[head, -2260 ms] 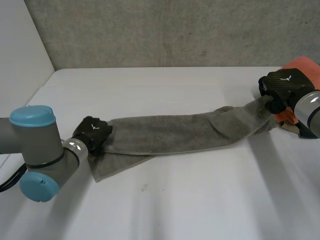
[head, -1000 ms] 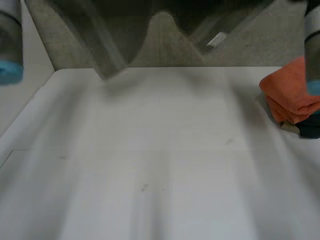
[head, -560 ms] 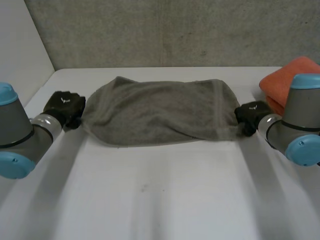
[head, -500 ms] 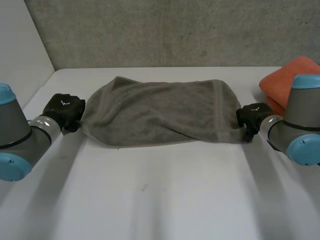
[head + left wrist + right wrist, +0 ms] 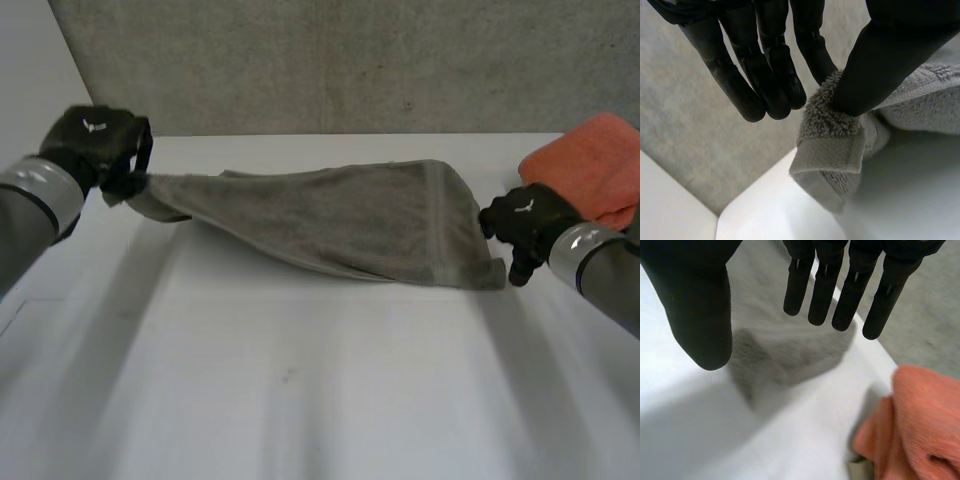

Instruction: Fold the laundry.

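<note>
A grey towel stretches across the white table, its left end lifted and its right end lying flat. My left hand holds the left corner above the table. In the left wrist view the thumb pinches that hemmed corner against the fingers. My right hand hovers just beside the towel's right corner without touching it. In the right wrist view its fingers are straight and spread from the thumb, and the towel corner lies on the table beyond them.
A folded orange cloth sits at the table's right edge, close behind my right hand, and is also seen beside that hand. A grey wall runs behind the table.
My right hand has opened and let go of the towel's right corner, which now lies on the table. My left hand has lifted the left corner up and back.
</note>
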Tool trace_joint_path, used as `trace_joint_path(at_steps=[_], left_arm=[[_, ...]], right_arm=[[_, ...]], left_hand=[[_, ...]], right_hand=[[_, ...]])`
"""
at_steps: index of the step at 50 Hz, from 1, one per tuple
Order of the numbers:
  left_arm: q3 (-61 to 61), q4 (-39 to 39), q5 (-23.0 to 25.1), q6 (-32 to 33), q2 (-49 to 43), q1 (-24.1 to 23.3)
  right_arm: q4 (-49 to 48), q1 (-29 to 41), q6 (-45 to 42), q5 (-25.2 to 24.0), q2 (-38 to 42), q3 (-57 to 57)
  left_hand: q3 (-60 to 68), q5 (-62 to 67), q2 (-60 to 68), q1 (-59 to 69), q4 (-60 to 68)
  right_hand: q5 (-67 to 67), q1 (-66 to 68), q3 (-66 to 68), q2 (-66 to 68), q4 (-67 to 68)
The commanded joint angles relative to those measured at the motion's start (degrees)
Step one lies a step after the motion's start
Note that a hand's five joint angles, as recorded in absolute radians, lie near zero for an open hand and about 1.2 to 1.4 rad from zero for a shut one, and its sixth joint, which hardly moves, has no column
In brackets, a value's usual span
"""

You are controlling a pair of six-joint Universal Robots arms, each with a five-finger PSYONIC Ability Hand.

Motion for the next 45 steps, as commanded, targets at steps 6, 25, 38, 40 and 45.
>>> trace_joint_path(at_steps=[6,25,38,40,45], left_arm=[[8.84,-9.81,-0.69,-4.07,6.49,-6.39],[24.41,-19.57,-9.21,-10.84,8.43,-13.95],[21.25,-19.84,-9.04,-11.63,9.31,-6.75],[19.94,-19.75,-8.17,-11.71,9.31,-5.18],[17.12,-19.57,-6.58,-12.33,9.05,-3.15]], right_arm=[[-7.25,9.97,30.81,-1.54,0.03,8.51],[-21.76,24.57,53.77,21.83,15.5,-1.76],[-22.82,13.94,39.72,20.18,11.29,0.17],[-23.6,11.66,37.26,18.43,11.29,0.78],[-23.35,7.52,33.3,14.55,11.29,0.35]], left_hand=[[11.9,13.73,11.4,13.71,11.59],[11.9,13.73,11.4,13.71,11.59],[11.9,13.73,11.4,13.71,11.59],[11.9,13.73,11.4,13.71,11.59],[11.9,13.73,11.4,13.71,11.59]], right_hand=[[-18.41,-17.84,-18.2,-18.01,-18.12],[-2.64,-2.07,-2.43,-2.24,-2.35],[12.33,12.91,12.54,12.74,12.62],[21.03,21.6,21.24,21.43,21.31],[44.15,44.72,44.36,44.55,44.43]])
